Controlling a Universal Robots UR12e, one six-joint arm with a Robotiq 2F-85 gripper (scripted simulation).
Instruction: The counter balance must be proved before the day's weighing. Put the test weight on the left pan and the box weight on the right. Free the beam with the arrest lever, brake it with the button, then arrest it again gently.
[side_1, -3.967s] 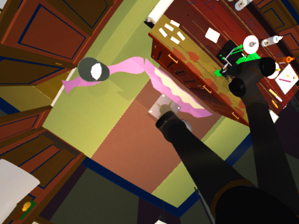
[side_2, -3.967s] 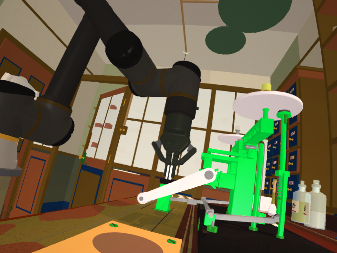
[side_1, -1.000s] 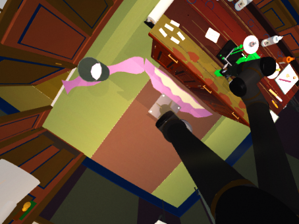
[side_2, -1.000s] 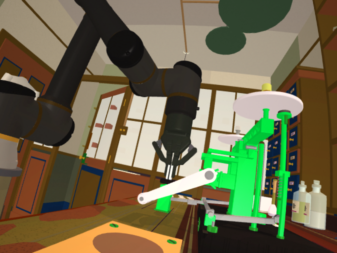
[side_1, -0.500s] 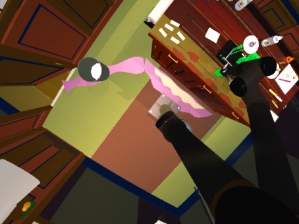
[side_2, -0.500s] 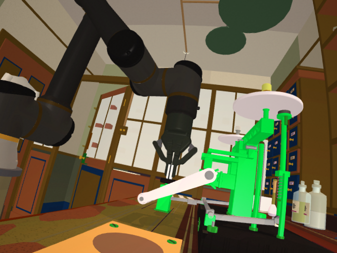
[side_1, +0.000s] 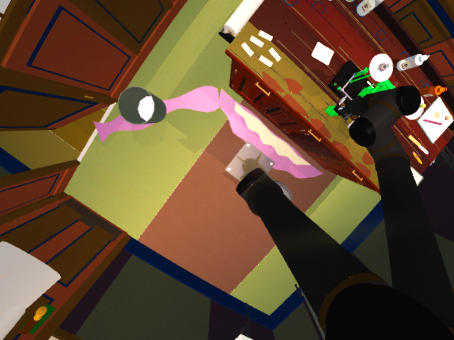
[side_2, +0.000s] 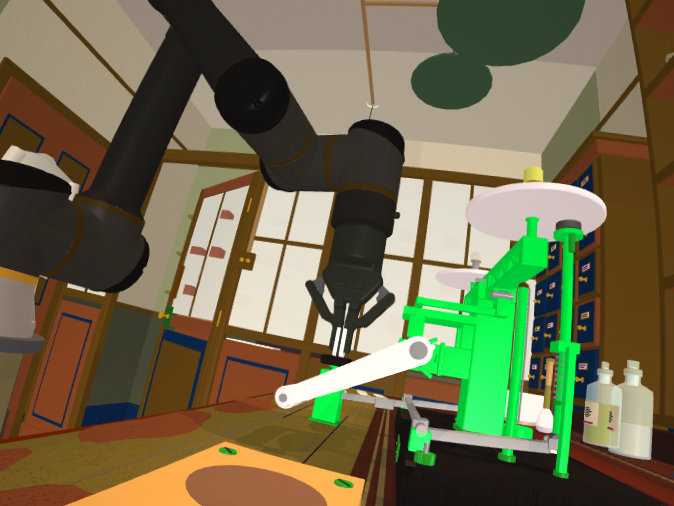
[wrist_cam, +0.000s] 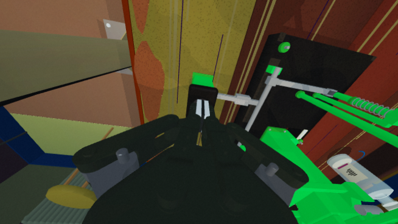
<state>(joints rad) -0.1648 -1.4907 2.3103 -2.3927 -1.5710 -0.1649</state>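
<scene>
The green counter balance (side_2: 490, 348) stands on a black base on the counter, with its near white pan (side_2: 536, 208) high and carrying a yellow weight (side_2: 534, 174). A smaller far pan (side_2: 463, 276) carries a small pale weight. The white arrest lever (side_2: 354, 373) slopes down from its pivot toward the counter's front. The black brake button (side_2: 336, 359) caps a green post (side_2: 326, 395) beside the lever, and my gripper (side_2: 341, 348), shut and empty, stands tip-down right on it. From the wrist camera the closed fingertips (wrist_cam: 202, 109) meet the button (wrist_cam: 203, 91).
Behind the balance a wall of windows and wooden cabinets closes the room. Two glass bottles (side_2: 618, 411) stand to the balance's right. An orange plate (side_2: 234, 479) lies on the counter at the front. Drawer cabinets line the right wall.
</scene>
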